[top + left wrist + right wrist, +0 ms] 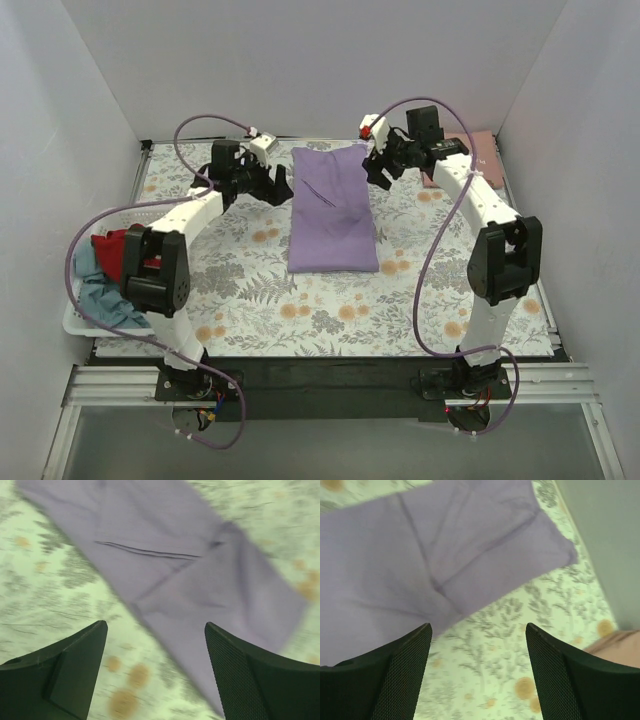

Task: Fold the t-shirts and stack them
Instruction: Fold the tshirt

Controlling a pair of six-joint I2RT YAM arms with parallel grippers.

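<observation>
Fingers (75,665) of the left gripper (156,625) stand wide apart, holding nothing, over the floral cloth (300,300) beside the far left corner of the lavender t-shirt (333,215). Right gripper (479,626): likewise wide open and empty, by the far right corner. Lavender t-shirt lies flat mid-table, folded to a long rectangle. Salmon-pink t-shirt (478,145) sits at the far right corner. Red t-shirt (115,250) and grey-blue t-shirt (100,295) lie in the white basket (75,320) at left.

The top camera looks down from high behind over the whole desk (330,310); each wrist camera looks down close past its own fingers (260,675), and all three share the lavender t-shirt (333,210)
</observation>
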